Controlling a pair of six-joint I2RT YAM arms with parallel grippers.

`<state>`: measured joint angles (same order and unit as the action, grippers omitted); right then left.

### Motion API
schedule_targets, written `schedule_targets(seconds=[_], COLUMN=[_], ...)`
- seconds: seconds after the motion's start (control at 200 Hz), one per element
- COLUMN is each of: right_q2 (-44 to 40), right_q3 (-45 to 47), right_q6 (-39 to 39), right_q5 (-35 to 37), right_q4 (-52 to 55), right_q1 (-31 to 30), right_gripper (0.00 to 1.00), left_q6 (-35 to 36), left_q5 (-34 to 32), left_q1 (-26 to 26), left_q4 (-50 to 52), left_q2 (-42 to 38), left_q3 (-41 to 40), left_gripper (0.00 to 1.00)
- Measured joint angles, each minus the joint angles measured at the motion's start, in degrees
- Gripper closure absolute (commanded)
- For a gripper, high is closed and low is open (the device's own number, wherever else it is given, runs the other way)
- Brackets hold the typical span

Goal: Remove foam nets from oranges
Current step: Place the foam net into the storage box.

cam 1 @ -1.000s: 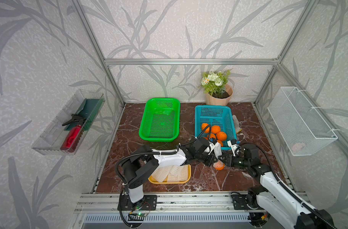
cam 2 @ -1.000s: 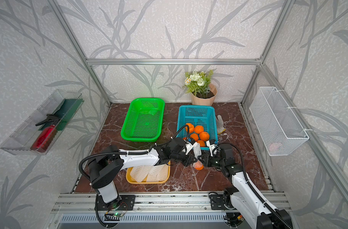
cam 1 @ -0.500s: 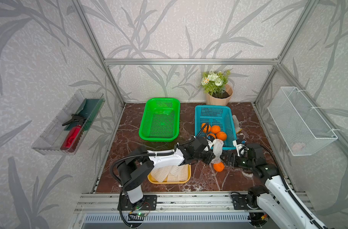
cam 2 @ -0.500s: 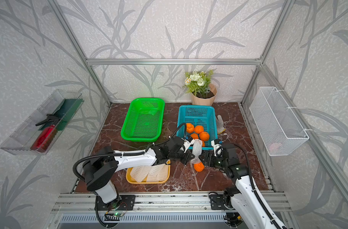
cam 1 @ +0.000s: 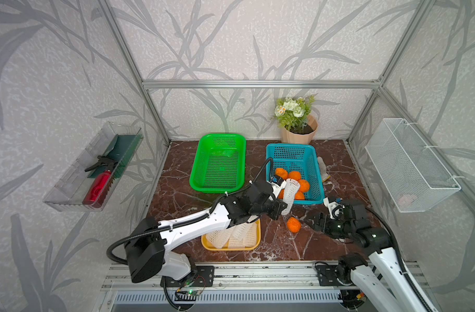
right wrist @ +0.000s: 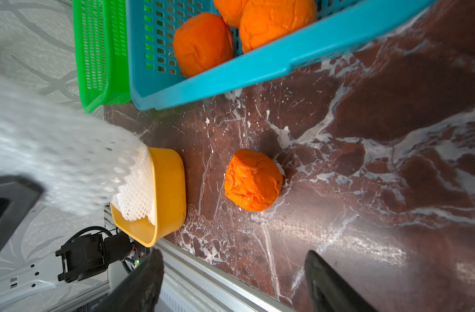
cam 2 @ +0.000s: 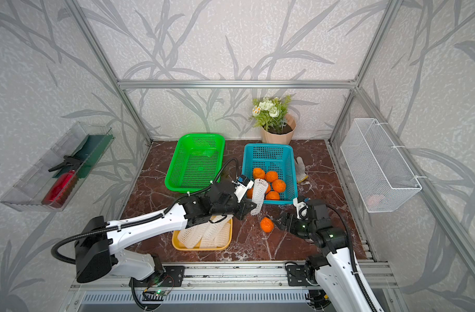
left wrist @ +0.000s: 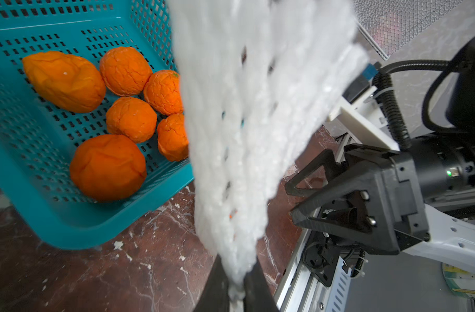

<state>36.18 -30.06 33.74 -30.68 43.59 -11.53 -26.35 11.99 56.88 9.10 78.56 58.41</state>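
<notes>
The brown marble table [cam 1: 177, 194] fills the lower middle of both top views. At its back left sits a green basket [cam 1: 196, 167], and to the right of it a blue basket [cam 1: 316, 173] holds a heap of oranges [cam 1: 294, 175]. Below them, a yellow tray [cam 1: 231, 248] carries loose foam nets [cam 1: 239, 232]. The left fingers [left wrist: 217, 283] pinch the lower end of a held foam net [cam 1: 290, 193], which rises across the blue basket's lower-left corner. A bare orange [cam 1: 293, 224] lies on the table just below it. The right fingers [right wrist: 147, 281] are spread wide and empty, just right of that orange.
</notes>
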Motion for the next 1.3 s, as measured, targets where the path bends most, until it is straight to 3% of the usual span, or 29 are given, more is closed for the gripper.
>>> schedule_targets(seconds=[0.335,0.575,0.81,1.045,1.2,1.3], right_q2=[10.69,13.68,14.75,15.67,18.27,19.76], right_q3=[0.02,0.07,0.07,0.07,0.04,0.00], right_q6=[0.85,1.14,0.72,0.63,0.07,-0.26], right_q5=[0.35,0.63,0.44,-0.02,0.42,1.20], right_q4=[-5.14,-7.96,-8.90,-9.79,-9.90,-9.90], right_q1=[-8.39,-8.96,-9.18,-9.40,-11.06,-11.91], right_gripper=[0.17,0.17,0.17,0.16,0.16,0.16], left_q6=[-8.20,-19.41,-23.93,-23.50,-20.85,-19.45], left_q5=[-6.84,-7.98,-5.79,-5.25,-5.62,-5.84], left_q1=[-1.40,-3.56,-4.59,-6.75,-7.10,-7.13], left_q4=[26.56,42.34,52.22,54.29,53.94,53.83], left_q2=[-21.09,-29.35,-25.79,-19.78,-10.49,-5.20], left_q3=[-1.03,-4.04,-4.11,-4.68,-4.61,-4.24], left_gripper=[0.89,0.91,0.91,0.90,0.73,0.53])
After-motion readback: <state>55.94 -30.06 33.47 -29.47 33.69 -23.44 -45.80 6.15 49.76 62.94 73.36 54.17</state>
